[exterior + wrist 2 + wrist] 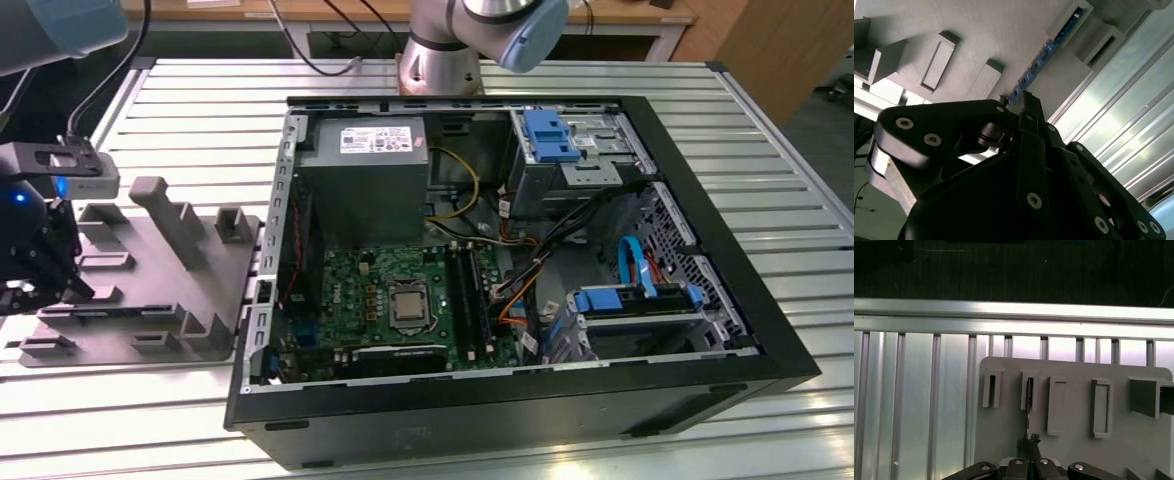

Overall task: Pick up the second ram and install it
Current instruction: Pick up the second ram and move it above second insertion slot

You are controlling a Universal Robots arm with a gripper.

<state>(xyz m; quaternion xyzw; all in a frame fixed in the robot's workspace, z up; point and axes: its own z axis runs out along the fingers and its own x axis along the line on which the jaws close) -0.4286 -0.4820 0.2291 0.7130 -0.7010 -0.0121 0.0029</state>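
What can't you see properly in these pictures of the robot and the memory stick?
1. Second wrist view: the second ram shows its blue flat face only at a slant; the gray holder hides its ends.
2. Exterior view: the gripper is cut off by the picture's left edge.
3. Exterior view: the memory slots are too small to tell which are filled.

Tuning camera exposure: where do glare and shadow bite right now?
First wrist view: the ribbed metal tabletop glares in pale bands, background beyond it nearly black. Second wrist view: the black gripper looms dark against bright slats, yet the narrow blue-green memory stick in the grey slotted holder keeps its colour. Exterior view: even light, sheen on the tabletop.
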